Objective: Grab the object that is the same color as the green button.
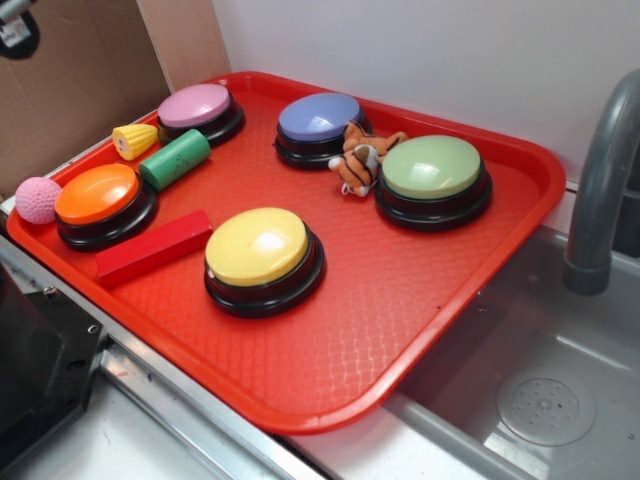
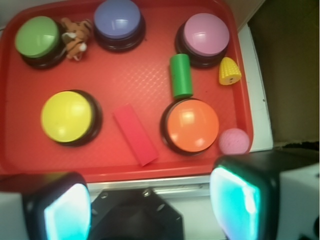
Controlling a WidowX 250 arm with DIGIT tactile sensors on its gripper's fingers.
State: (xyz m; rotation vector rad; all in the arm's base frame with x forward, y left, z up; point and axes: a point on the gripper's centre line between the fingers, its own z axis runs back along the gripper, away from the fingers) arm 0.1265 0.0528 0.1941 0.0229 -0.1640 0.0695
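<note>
Above tray edge (image 2: 125, 172), fingers (image 2: 67, 212) spread, empty.

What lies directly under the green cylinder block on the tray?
The green cylinder block lies on its side on the red tray, between the pink button and orange button. The tray patch beneath it is covered.

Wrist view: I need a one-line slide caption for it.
Open gripper hovers short of the red tray, where the green cylinder lies between pink button and orange button.
</note>
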